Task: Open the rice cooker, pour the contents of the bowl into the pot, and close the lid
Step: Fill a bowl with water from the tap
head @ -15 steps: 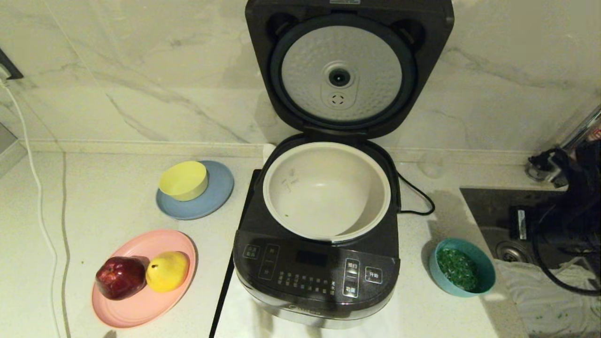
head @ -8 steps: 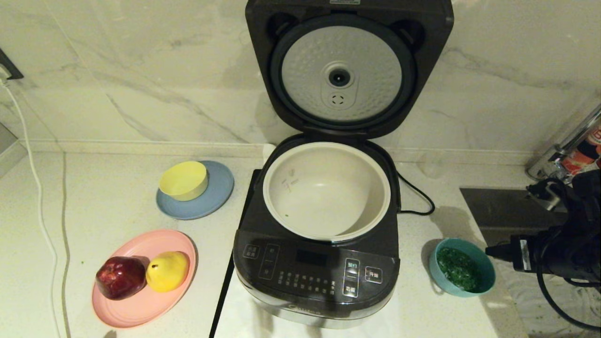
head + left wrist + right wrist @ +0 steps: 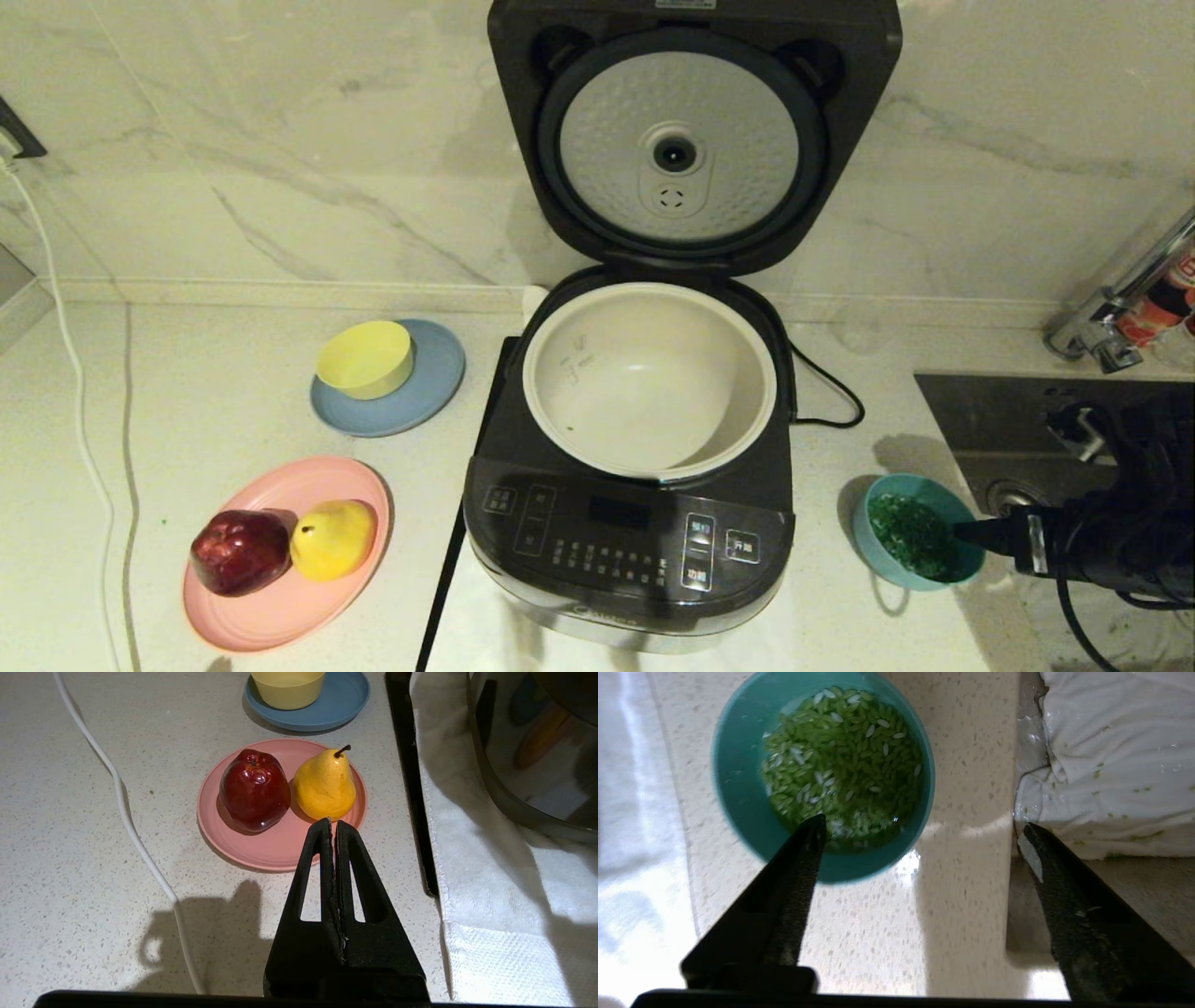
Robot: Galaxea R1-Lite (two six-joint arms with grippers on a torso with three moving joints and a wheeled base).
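Observation:
The rice cooker (image 3: pixel 635 523) stands mid-counter with its lid (image 3: pixel 686 140) raised upright, dimpled silver inner plate facing me. The cream pot (image 3: pixel 649 373) sits inside it, bare apart from a tiny green speck. To the cooker's right, the teal bowl (image 3: pixel 882 560) rests on the counter holding the green contents (image 3: pixel 910 534). My right gripper (image 3: pixel 922 823) is open at the bowl's (image 3: pixel 738 788) right side; one fingertip (image 3: pixel 810 833) hangs over the contents (image 3: pixel 845 760), the other is out past the rim. My left gripper (image 3: pixel 332 821) is shut and holds nothing, parked above the counter near a pink plate.
A yellow bowl (image 3: pixel 366 357) sits on a blue-grey plate (image 3: pixel 434 392) left of the cooker. A pink plate (image 3: pixel 280 597) carries a red apple (image 3: pixel 240 551) and a yellow pear (image 3: pixel 333 539). A sink (image 3: pixel 1008 439) and a white cloth (image 3: pixel 1111 756) lie right of the bowl. The power cord (image 3: pixel 831 392) trails behind.
My right arm has swung down and leftward from beside the sink to the teal bowl's right rim. Bowl, cooker and left arm have stayed put.

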